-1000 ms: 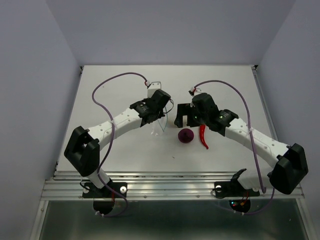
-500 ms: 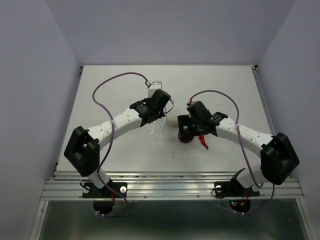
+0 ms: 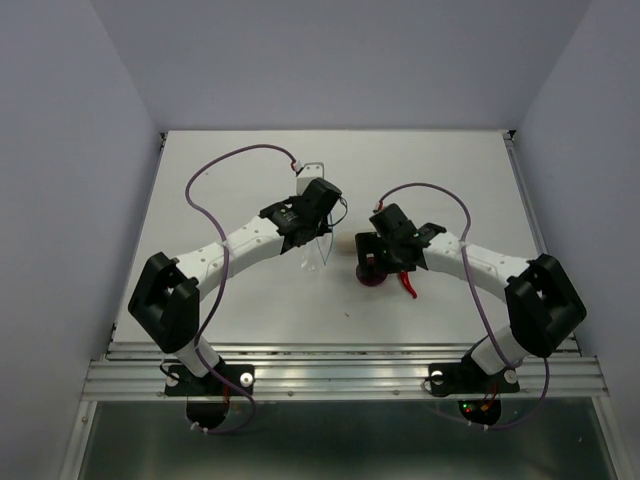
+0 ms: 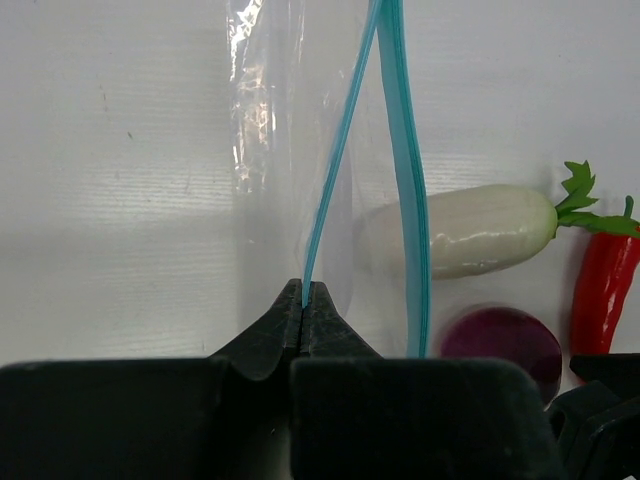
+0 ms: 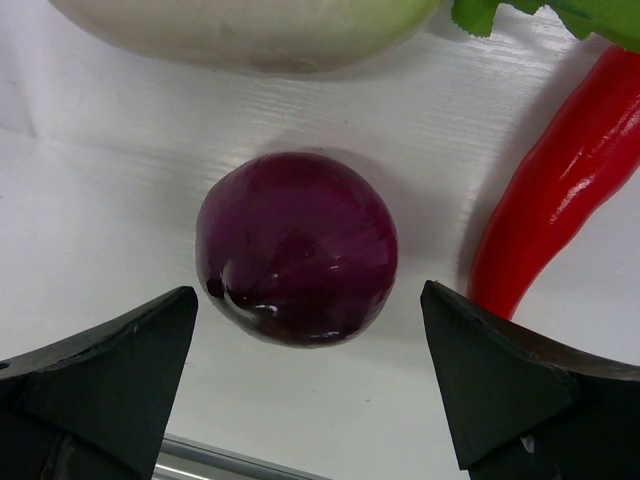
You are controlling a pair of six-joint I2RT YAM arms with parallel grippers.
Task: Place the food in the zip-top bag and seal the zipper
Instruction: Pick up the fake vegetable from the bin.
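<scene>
My left gripper (image 4: 304, 292) is shut on one blue zipper strip (image 4: 325, 190) of the clear zip-top bag (image 4: 285, 150) and holds it up with its mouth parted; the other strip (image 4: 405, 180) hangs apart. In the top view this gripper (image 3: 318, 235) and the bag (image 3: 320, 256) are at mid-table. The white radish (image 4: 470, 228) lies beyond the bag, with the purple onion (image 4: 502, 340) and the red chili (image 4: 603, 290) beside it. My right gripper (image 5: 308, 292) is open, its fingers on either side of the onion (image 5: 297, 245) without touching. The chili (image 5: 560, 195) lies right of it, the radish (image 5: 260, 30) above.
In the top view my right gripper (image 3: 375, 262) hovers over the onion (image 3: 372, 277), with the chili (image 3: 408, 286) close to its right. A small white cable mount sits on my left gripper. Grey walls enclose the table.
My right arm has lowered, so its open fingers now straddle the onion. My left arm and the bag have not moved.
</scene>
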